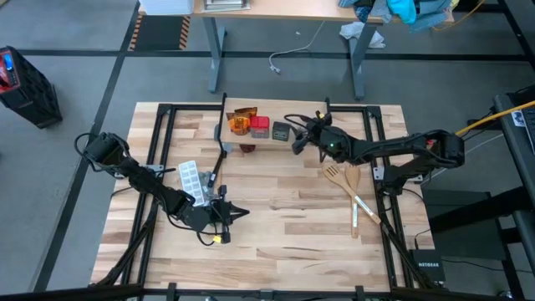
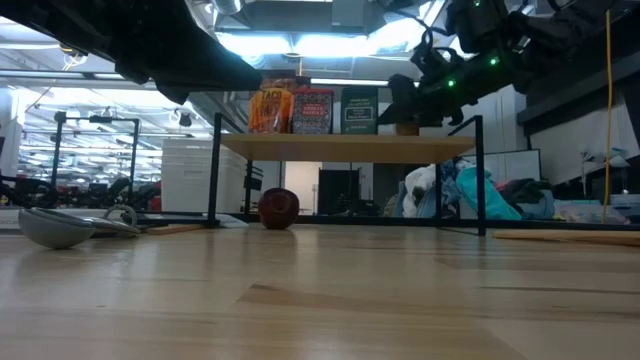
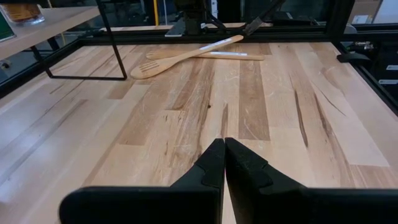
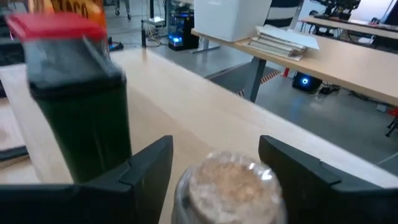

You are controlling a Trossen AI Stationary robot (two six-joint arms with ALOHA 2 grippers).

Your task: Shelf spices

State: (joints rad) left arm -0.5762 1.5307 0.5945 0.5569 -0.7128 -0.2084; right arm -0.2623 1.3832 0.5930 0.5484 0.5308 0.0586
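The shelf (image 1: 276,142) stands at the table's far middle on black legs. On its plank (image 2: 340,148) stand the orange packets (image 1: 242,122), the red box (image 1: 260,126) and the dark grey box (image 1: 280,130) in a row. My right gripper (image 1: 298,140) is at the shelf's right end, around the small round jar (image 4: 227,180), beside the dark box (image 4: 78,106). My left gripper (image 1: 238,213) is shut on nothing, low over the table's near left part, and points right. My right gripper is open around the small jar just below the clear lid (image 4: 186,180), one finger (image 4: 149,165) on each side, coming from the table's right, slanting down. The jar stands upright, and in the low view its base (image 2: 406,128) is at the shelf plank.
A white blister tray (image 1: 191,178) lies by my left arm. Two wooden utensils (image 1: 347,180) lie on the table's right part. A dark red round thing (image 2: 278,208) sits on the table under the shelf. Bare wood (image 3: 249,112) stretches ahead of my left gripper.
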